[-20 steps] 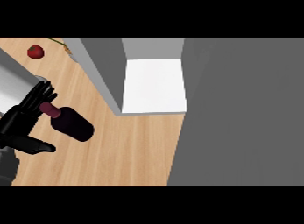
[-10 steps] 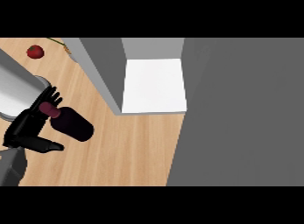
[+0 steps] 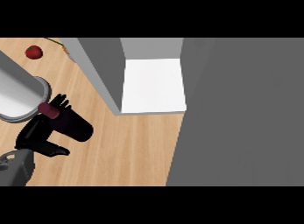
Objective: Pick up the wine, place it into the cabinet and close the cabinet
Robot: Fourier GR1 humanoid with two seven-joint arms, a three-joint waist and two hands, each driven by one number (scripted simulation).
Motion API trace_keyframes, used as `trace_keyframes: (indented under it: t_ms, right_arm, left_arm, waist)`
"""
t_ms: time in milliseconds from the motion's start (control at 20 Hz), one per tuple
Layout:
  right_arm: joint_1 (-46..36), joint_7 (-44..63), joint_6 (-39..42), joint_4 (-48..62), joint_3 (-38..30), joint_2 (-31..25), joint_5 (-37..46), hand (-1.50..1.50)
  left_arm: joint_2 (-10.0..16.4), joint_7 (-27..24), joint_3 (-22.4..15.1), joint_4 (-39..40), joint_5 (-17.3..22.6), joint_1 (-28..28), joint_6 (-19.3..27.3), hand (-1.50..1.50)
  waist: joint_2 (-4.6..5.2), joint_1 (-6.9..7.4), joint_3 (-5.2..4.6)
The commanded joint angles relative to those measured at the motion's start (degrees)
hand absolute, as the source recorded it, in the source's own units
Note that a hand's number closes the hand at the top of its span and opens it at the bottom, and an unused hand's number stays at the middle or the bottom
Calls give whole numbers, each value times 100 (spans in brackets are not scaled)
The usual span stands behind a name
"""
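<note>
Head view: one dark wine bottle (image 3: 73, 124) is left of centre over the wooden counter (image 3: 128, 148), neck toward the upper left. The single visible hand, the left hand (image 3: 33, 133), is still open beside it. One open cabinet (image 3: 154, 85) stands to the right, and one red fruit (image 3: 33, 52) lies upper left.

The separate object near the robot's hand is a broad, smooth cylinder in very pale grey, almost white where the light falls and shading darker along one side. It ends in a flat round cap (image 3: 17, 114) edged by a thin, mid-grey ring with a dark line behind it. The hand (image 3: 33, 134) is matt black throughout, with a blocky palm, slim fingers (image 3: 61, 101) with rounded tips, and a thicker, stubby thumb (image 3: 52, 151). Behind the hand, a wrist section (image 3: 12, 168) in darker charcoal grey has an angular, boxy shape marked by fine lighter panel lines. No cables, screws or lettering can be made out on any part.
</note>
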Motion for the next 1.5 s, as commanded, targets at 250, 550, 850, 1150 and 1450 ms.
trace_keyframes:
  t_ms: [250, 550, 850, 1150, 1450]
  right_arm:
    - [-78, 524, -136, -871, 135, -223, 706, -150]
    - [129, 369, -230, -977, 181, -412, 649, -150]
    - [284, 213, -314, -983, 284, -539, 582, -150]
    - [419, -80, -465, -893, 535, -525, 653, -150]
    - [474, -195, -570, -832, 570, -686, 686, -150]
  left_arm:
    - [-180, -546, -109, 1101, -248, -447, -207, -150]
    - [-150, -823, -143, 1153, -301, -575, -180, -150]
    - [-330, -879, 41, 1288, -49, -781, -200, 150]
    - [-220, -1425, -104, 1353, -265, -553, -157, 150]
    - [-429, -1919, -184, 1079, -353, -244, 444, 150]
  waist:
    - [13, -47, -11]
    - [-1, -7, -1]
    - [-14, -15, 0]
    - [-6, -9, -2]
    - [-21, 68, 2]
